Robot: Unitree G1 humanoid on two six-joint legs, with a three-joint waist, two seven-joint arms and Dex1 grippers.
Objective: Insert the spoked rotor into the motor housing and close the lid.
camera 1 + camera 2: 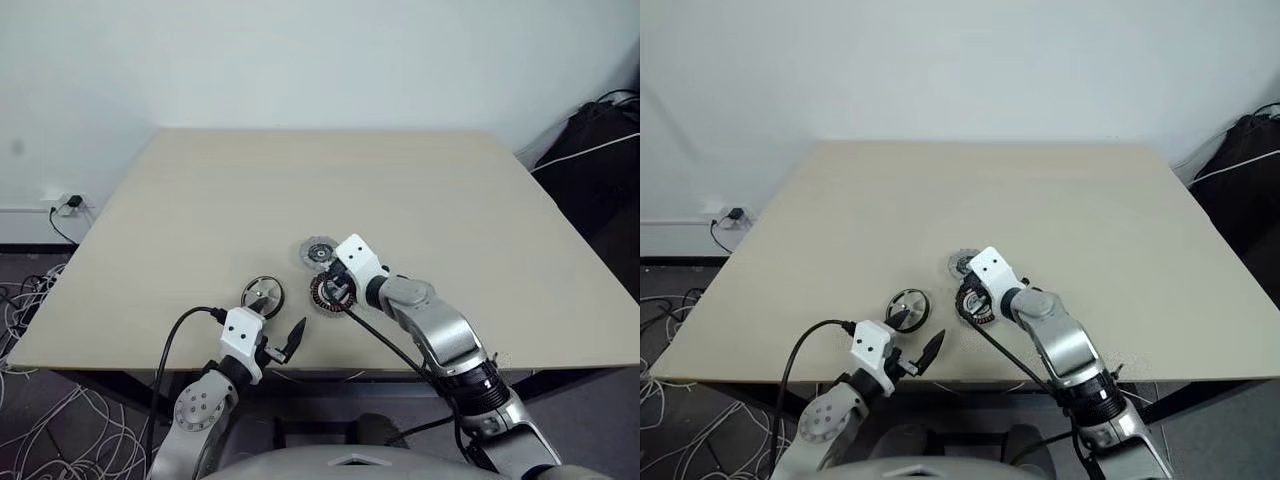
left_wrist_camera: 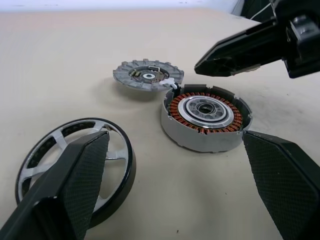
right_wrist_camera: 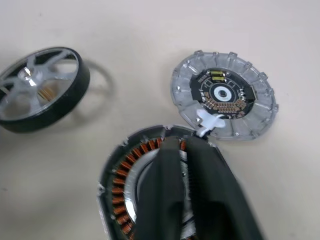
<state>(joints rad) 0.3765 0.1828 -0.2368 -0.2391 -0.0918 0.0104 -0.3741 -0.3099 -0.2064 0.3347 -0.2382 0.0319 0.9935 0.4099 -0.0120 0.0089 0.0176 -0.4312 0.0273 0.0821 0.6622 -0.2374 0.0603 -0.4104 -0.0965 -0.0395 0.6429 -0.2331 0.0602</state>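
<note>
The spoked rotor (image 1: 262,294) lies flat on the table, a shiny silver wheel in a black rim (image 2: 75,160). To its right sits the motor housing (image 1: 330,294), copper windings ringing a silver centre (image 2: 205,117). Just behind the housing lies the lid (image 1: 318,251), notched grey rim and dark centre (image 3: 225,95); a small white piece lies where the two meet. My right gripper (image 3: 182,150) hangs shut over the housing's middle, with nothing seen between its fingers. My left gripper (image 1: 280,325) stands wide open near the front edge; the rotor lies by its left finger (image 2: 75,185).
The beige table (image 1: 330,180) stretches far behind the parts. Its front edge runs close under my left gripper. Loose cables (image 1: 40,420) lie on the floor at the left, and a black bag (image 1: 600,150) sits beyond the right edge.
</note>
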